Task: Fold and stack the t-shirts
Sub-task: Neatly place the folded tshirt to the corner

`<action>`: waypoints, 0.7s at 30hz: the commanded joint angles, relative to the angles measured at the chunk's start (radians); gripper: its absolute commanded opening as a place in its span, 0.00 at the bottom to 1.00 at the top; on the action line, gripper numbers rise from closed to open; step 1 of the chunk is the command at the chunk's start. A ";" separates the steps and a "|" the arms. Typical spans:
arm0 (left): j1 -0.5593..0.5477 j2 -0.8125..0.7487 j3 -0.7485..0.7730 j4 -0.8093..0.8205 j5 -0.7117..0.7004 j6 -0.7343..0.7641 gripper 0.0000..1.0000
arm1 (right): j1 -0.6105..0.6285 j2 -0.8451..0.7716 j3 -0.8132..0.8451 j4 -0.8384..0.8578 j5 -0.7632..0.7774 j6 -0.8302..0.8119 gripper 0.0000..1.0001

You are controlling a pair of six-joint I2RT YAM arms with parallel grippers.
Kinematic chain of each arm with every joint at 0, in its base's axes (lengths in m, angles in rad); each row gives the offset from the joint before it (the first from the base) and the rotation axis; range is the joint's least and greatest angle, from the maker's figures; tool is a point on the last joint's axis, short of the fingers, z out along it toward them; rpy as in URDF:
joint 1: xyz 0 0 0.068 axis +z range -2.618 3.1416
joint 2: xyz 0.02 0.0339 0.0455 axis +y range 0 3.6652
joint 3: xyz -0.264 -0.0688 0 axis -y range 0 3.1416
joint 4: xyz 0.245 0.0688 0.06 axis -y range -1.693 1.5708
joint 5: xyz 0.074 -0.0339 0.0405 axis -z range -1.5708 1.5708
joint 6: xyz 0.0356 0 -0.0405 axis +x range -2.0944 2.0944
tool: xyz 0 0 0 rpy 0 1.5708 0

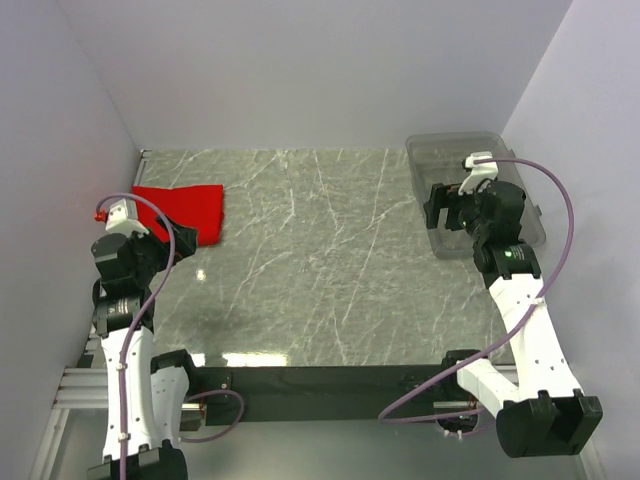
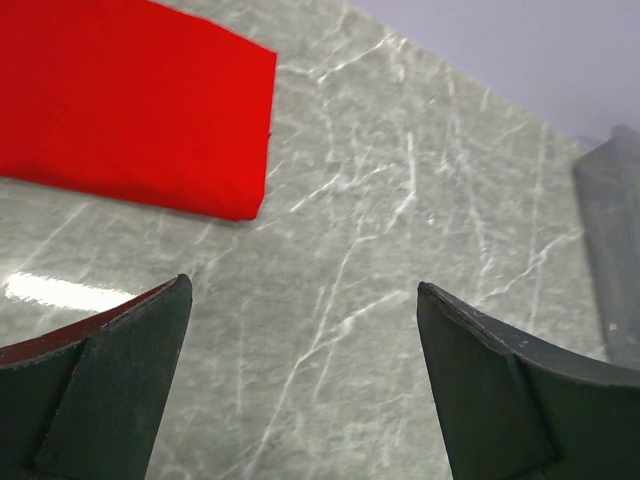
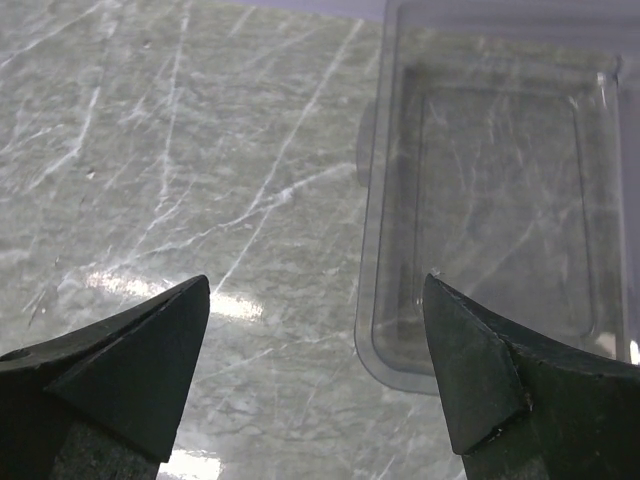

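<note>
Red t-shirt (image 1: 185, 212) lay folded flat at far-left of marble table (image 1: 330, 260). L gripper (image 2: 302, 300) hovered just off its near corner, fingers spread wide, nothing betw. them. R gripper (image 3: 317, 295) likewise spread, above left edge of clear bin (image 3: 372, 300).

No writing, brand, number or sign can be read in any of the views. The red t-shirt (image 1: 185, 205) at the far left shows only plain cloth. The clear plastic bin (image 1: 440, 148) at the far right shows only bare, unmarked walls.
</note>
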 commanded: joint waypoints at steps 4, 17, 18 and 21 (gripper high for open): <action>-0.019 -0.003 0.046 -0.028 -0.069 0.060 0.99 | -0.004 -0.017 0.014 -0.008 0.097 0.084 0.94; -0.019 -0.013 0.051 -0.042 -0.096 0.077 1.00 | -0.003 -0.043 -0.065 0.076 0.175 0.125 0.96; -0.019 -0.013 0.049 -0.043 -0.097 0.080 0.99 | -0.003 -0.040 -0.063 0.075 0.172 0.122 0.96; -0.019 -0.011 0.051 -0.045 -0.097 0.085 1.00 | -0.003 -0.039 -0.066 0.076 0.172 0.130 0.96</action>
